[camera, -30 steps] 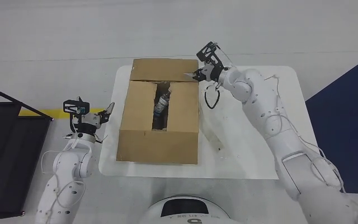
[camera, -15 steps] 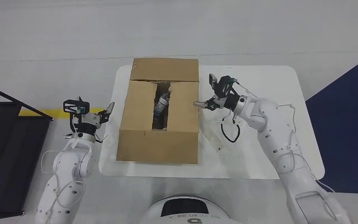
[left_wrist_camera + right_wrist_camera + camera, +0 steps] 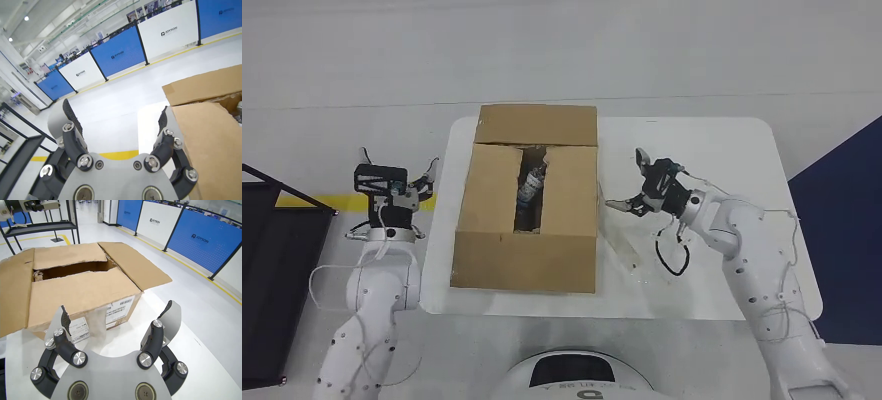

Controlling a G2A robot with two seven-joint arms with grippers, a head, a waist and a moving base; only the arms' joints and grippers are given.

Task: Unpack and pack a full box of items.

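A brown cardboard box (image 3: 527, 215) stands on the white table (image 3: 712, 150). Its two long flaps lie nearly flat with a gap between them, and the far flap is folded outward. A clear bottle (image 3: 531, 187) shows through the gap. My right gripper (image 3: 627, 182) hangs open over the table just right of the box, facing its labelled side (image 3: 117, 306). A clear plastic strip (image 3: 618, 243) lies on the table below it. My left gripper (image 3: 420, 172) is open beside the table's left edge, with the box (image 3: 206, 132) close to one finger.
A black rack (image 3: 272, 250) stands on the floor left of the table, and a black shelf frame (image 3: 41, 226) shows behind the box. Blue and white partition panels (image 3: 121, 55) line the hall. Bare tabletop lies right of the box.
My right gripper has drawn back from the box's far right corner to beside its right side, nearer me. My left gripper has turned slightly beside the table edge.
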